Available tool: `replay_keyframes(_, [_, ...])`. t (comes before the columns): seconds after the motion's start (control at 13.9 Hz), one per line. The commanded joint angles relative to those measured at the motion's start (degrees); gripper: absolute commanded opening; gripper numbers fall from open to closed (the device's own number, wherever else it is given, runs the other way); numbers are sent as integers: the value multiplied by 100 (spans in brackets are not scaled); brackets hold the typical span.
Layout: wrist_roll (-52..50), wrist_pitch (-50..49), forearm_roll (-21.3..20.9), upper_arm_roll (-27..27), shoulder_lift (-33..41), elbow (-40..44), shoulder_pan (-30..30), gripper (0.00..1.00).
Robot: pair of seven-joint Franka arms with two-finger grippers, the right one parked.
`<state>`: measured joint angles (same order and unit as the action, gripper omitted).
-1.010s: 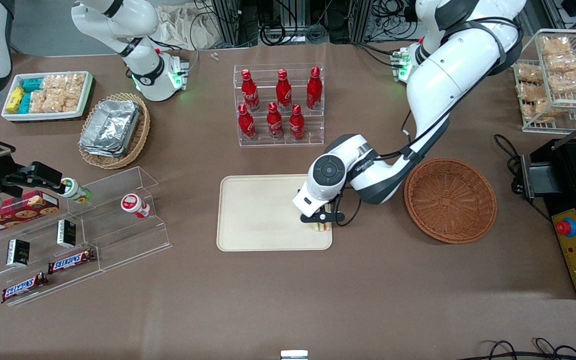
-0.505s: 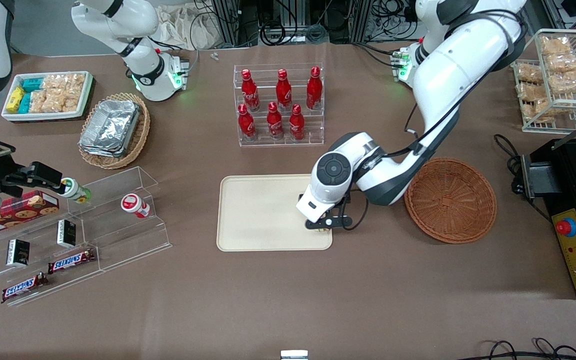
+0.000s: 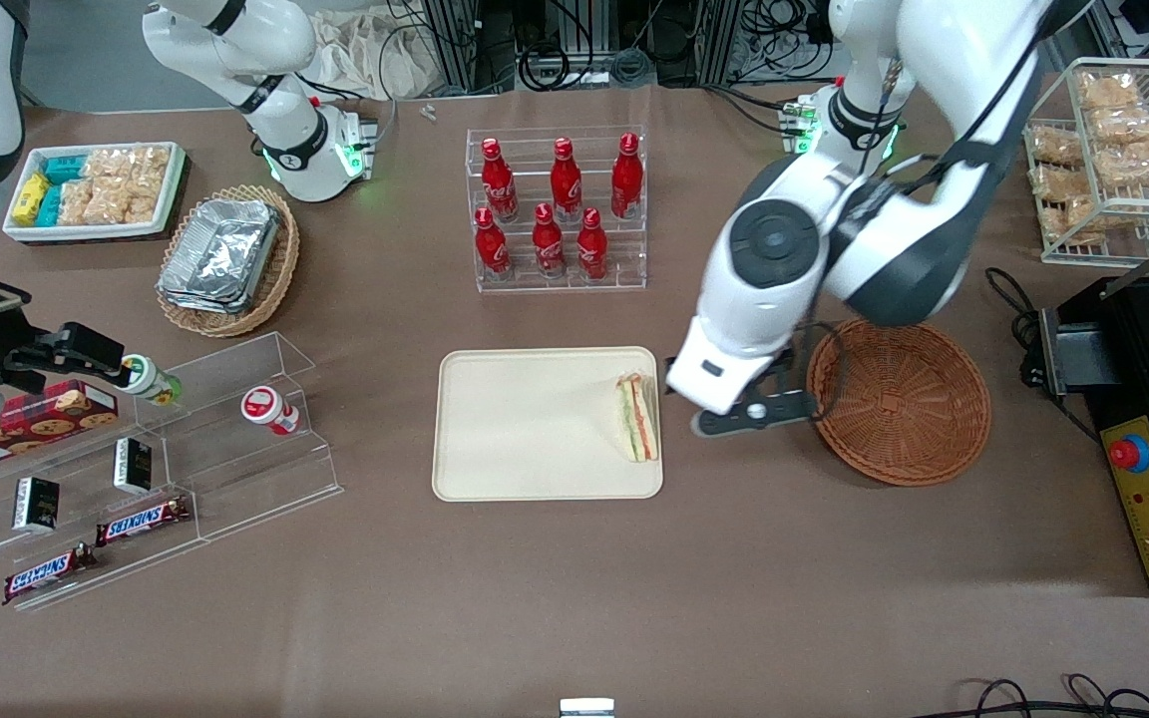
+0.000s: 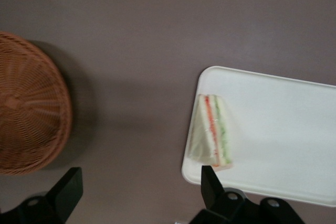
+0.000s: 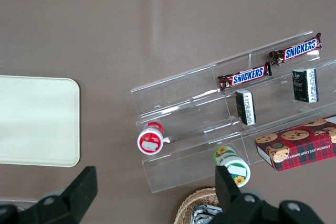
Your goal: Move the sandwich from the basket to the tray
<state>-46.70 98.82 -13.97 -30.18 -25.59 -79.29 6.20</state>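
Since the sandwich (image 3: 637,418) stands on edge on the tray (image 3: 525,429), along the short edge nearest the empty basket (image 3: 899,399), the gripper (image 3: 749,417) hangs released above the bare table between them, apparently done delivering

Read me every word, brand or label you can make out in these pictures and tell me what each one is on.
"SNICKERS": on two candy bars on the clear acrylic shelf.
"CHOCOLATE CHIP": edge of the red cookie box; the rest is too small.
Red bottles: white script, unreadable.
Small dark packets: print too small.
Sandwich, tray, basket: no text.
The gripper, open, hangs between tray and basket.
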Motion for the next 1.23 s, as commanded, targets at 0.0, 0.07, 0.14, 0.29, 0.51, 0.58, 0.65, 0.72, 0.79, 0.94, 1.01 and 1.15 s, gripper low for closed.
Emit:
replay_keyframes(0.0, [922,-309,665,783,694,-289,13,100])
replay_keyframes(0.07, [1370,-493,937,1081,844,-315,13,100])
replay_keyframes(0.14, [1740,-608,1105,1363,1002,-367,31,100])
replay_keyframes(0.29, [2434,-644,1142,1856,1327,-665,66,100])
replay_keyframes(0.51, [3621,-618,1151,2436,1802,-1210,40,100])
replay_keyframes(0.58, [3990,-574,1151,2568,1925,-1386,31,100])
replay_keyframes(0.65, [4342,-548,1151,2752,2013,-1527,31,100])
replay_keyframes(0.72, [4650,-469,1151,2920,2101,-1658,31,100])
replay_keyframes(0.79, [4905,-399,1151,3043,2163,-1755,22,100])
replay_keyframes(0.94, [5267,-372,1151,3193,2146,-1731,22,100])
replay_keyframes(1.01, [5277,-424,1195,3220,2076,-1565,13,100])
replay_keyframes(1.15, [5408,-591,1169,3238,1830,-1169,22,100])
